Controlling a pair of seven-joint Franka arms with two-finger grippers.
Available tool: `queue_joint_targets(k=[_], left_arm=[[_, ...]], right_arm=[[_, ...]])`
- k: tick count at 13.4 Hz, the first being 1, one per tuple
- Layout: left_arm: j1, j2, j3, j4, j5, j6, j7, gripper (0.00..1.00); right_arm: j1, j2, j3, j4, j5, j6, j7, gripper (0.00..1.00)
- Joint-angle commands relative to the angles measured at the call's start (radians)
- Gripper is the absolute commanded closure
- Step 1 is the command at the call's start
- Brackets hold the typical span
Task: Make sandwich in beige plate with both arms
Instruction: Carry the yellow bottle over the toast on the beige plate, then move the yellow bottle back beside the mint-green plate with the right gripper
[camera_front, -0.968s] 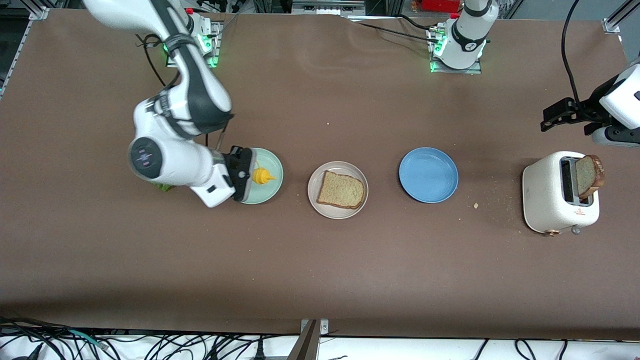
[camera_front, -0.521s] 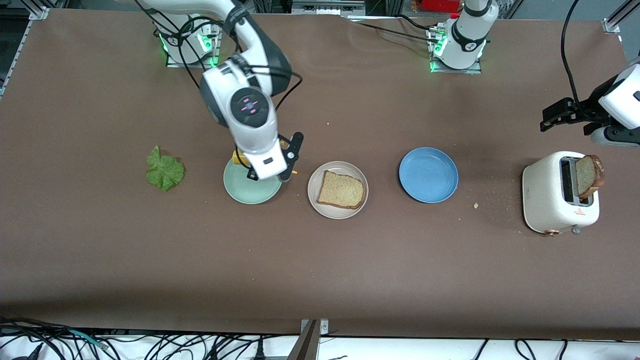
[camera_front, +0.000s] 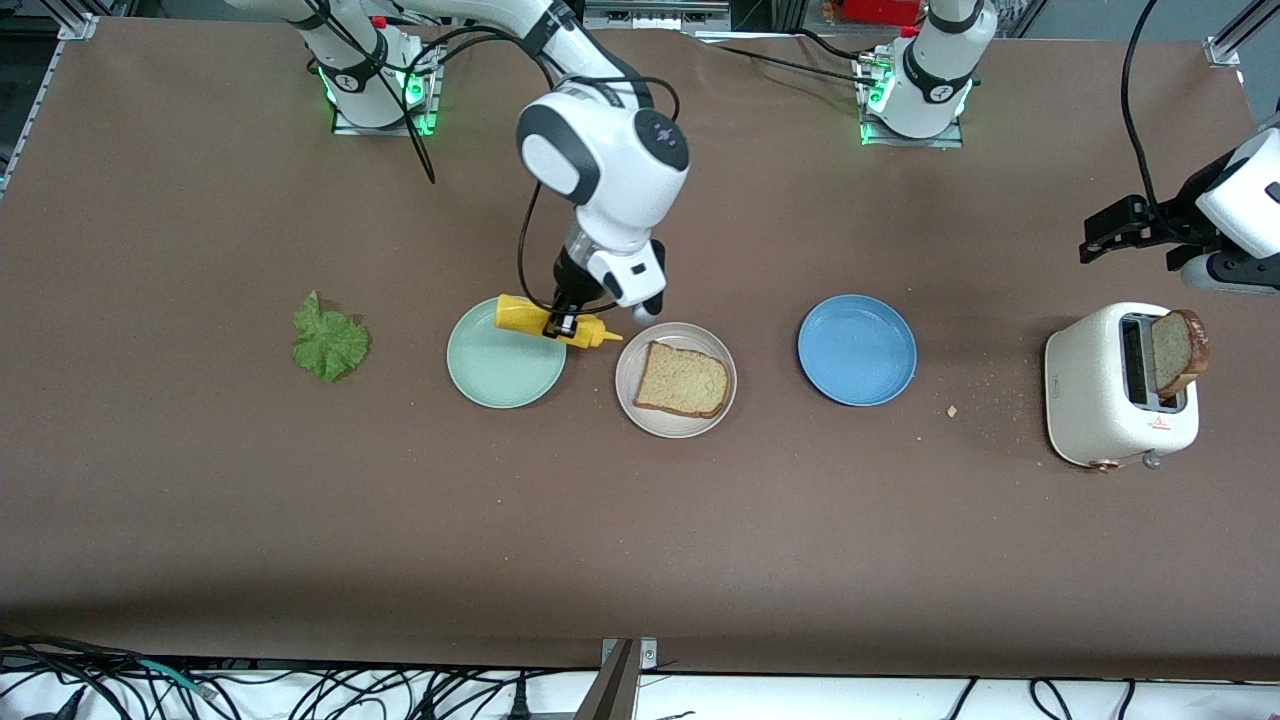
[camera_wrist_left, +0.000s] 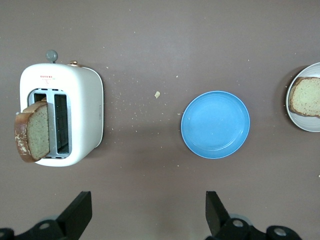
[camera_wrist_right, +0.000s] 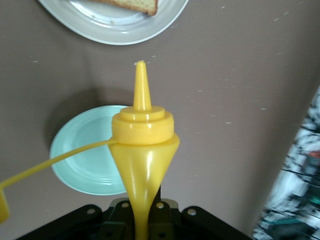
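One bread slice (camera_front: 682, 379) lies on the beige plate (camera_front: 628, 385). The second slice (camera_front: 1178, 350) stands in the toaster (camera_front: 1100, 390). The lettuce leaf (camera_front: 329, 342) lies flat on the table toward the right arm's end. My right gripper (camera_front: 565, 318) is shut on a yellow squeeze bottle (camera_front: 545, 320), held tilted over the gap between the mint-green plate (camera_front: 500, 372) and the beige plate, nozzle toward the beige plate. In the right wrist view the bottle (camera_wrist_right: 142, 145) points at the beige plate's rim (camera_wrist_right: 120, 30). My left gripper (camera_front: 1110, 232) is open and empty, up beside the toaster (camera_wrist_left: 85, 115).
A blue plate (camera_front: 857, 350) sits between the beige plate and the toaster, with nothing on it. The mint-green plate also has nothing on it. Crumbs (camera_front: 951, 410) lie near the toaster. The bottle's cap strap (camera_wrist_right: 45, 167) hangs loose.
My right arm has swung from over the lettuce and mint-green plate toward the beige plate, carrying the yellow bottle off the mint-green plate. The left arm has not moved.
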Motion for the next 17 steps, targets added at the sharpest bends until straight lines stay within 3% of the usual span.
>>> queue_joint_targets(k=[1,8,10,14,17], left_arm=[[0.010,-0.007,-0.011,-0.008,0.011,0.010,-0.013,0.00],[0.013,0.010,-0.011,-0.006,0.022,0.031,-0.005,0.00],[0.013,0.011,-0.009,-0.008,0.019,0.031,-0.004,0.00],[0.013,0.008,-0.009,-0.006,0.019,0.030,-0.004,0.00],[0.014,0.008,-0.008,-0.007,0.022,0.042,-0.002,0.00]], right_arm=[[0.048,0.058,-0.014,0.064,-0.080,-0.016,0.033,1.00],[0.028,0.048,-0.023,0.080,-0.066,-0.006,0.023,1.00],[-0.022,0.017,-0.020,0.080,0.019,0.006,0.020,1.00],[-0.166,-0.020,-0.021,0.078,0.321,0.069,-0.145,1.00],[-0.330,-0.035,-0.020,0.067,0.712,0.067,-0.379,1.00]])
